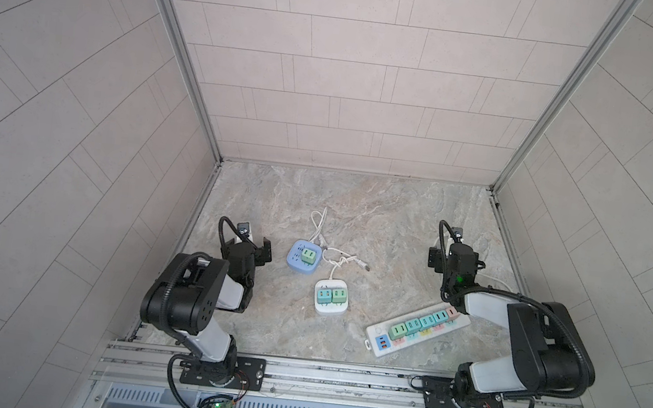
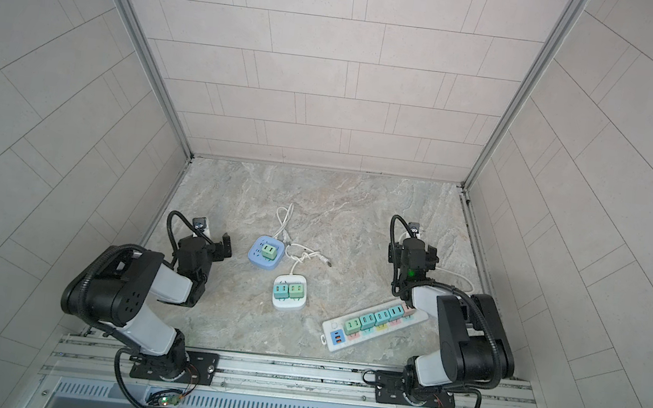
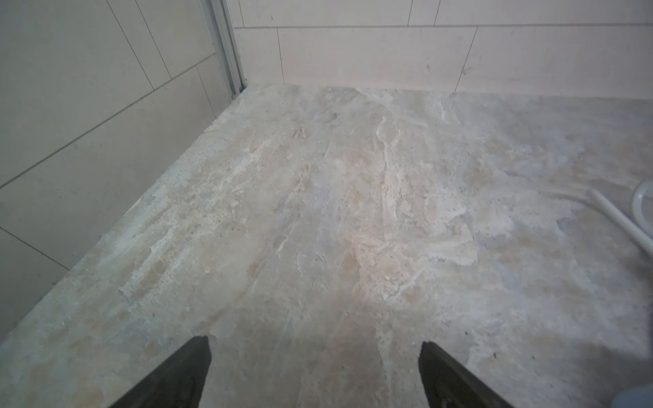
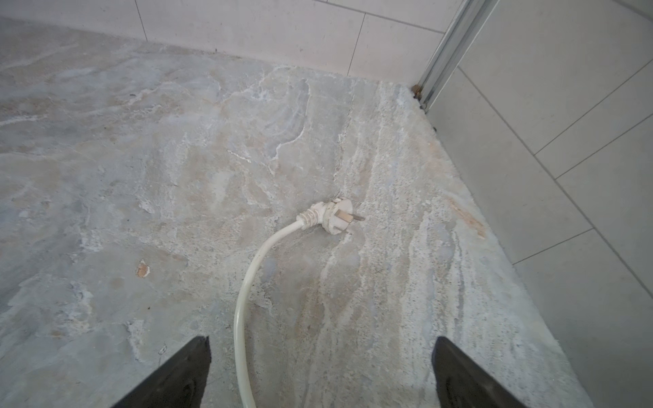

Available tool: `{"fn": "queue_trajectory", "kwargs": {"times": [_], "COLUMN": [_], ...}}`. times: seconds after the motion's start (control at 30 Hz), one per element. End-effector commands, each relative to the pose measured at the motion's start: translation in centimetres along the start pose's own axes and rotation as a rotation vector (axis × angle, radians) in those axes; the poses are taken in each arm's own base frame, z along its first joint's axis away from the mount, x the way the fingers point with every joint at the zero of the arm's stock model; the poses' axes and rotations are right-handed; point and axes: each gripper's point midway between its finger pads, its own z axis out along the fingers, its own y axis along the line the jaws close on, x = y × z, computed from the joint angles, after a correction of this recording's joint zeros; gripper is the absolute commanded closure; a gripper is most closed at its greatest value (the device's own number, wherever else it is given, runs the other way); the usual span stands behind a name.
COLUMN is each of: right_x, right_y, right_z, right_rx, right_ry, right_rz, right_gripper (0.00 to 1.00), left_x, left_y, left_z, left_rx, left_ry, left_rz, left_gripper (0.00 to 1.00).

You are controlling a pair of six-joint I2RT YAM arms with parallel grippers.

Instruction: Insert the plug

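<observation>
1. Left hand (image 3: 314,356): I have it at the left edge of the table (image 1: 357,208), released, fingers spread wide with nothing between them. Only bare stone-patterned surface lies ahead of it.

2. Blue socket block (image 1: 293,264): just right of that hand, flat on the table. One green adapter (image 1: 308,256) is seated in its top.

3. White cords (image 1: 320,223): looped behind the blue block and trailing rightward in a loose tangle. One cord end (image 1: 363,266) lies free on the table.

4. White socket block (image 1: 330,308): near the middle, closer to me than the blue one. A teal adapter (image 1: 323,295) and a second green adapter (image 1: 338,295) sit in it side by side, touching.

5. Long power strip (image 1: 373,332): lies slantwise right of centre, near the front edge. A row of adapters (image 1: 412,326) fills its sockets, and its far end runs under the right arm.

6. Right hand (image 4: 321,349): above the table toward the right wall, released, fingers fully apart, grasping nothing.

7. White plug (image 4: 334,215): the task item. It lies loose on its side on the table ahead of the right hand, prongs bare. Its cord (image 4: 247,282) curves back along the table and passes between that hand's fingers; I cannot tell whether it touches either. In both top views the wrist hides the plug.
</observation>
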Motion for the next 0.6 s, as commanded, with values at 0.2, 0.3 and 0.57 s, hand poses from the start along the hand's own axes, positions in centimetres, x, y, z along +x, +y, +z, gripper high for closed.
{"fn": "queue_trajectory", "kwargs": {"times": [0.2,0.3,0.57], "right_x": [-1.1,-1.2,-1.1], "right_y": [0.0,0.0,0.0], "right_z": [0.1,0.1,0.1], "right_rx": [-0.023,-0.022,-0.021], "right_ry": [-0.059,-0.060,-0.059], "right_rz": [0.042,0.042,0.041], "right_gripper": [0.00,0.00,0.00], "left_x": [-2.3,-2.3,-2.3], "left_y": [-4.0,-4.1,-4.1], "left_z": [2.0,1.9,1.9], "left_rx": [0.211,0.213,0.215], "left_ry": [0.026,0.024,0.022], "left_rz": [0.071,0.068,0.067], "left_gripper": [0.00,0.00,0.00]}}
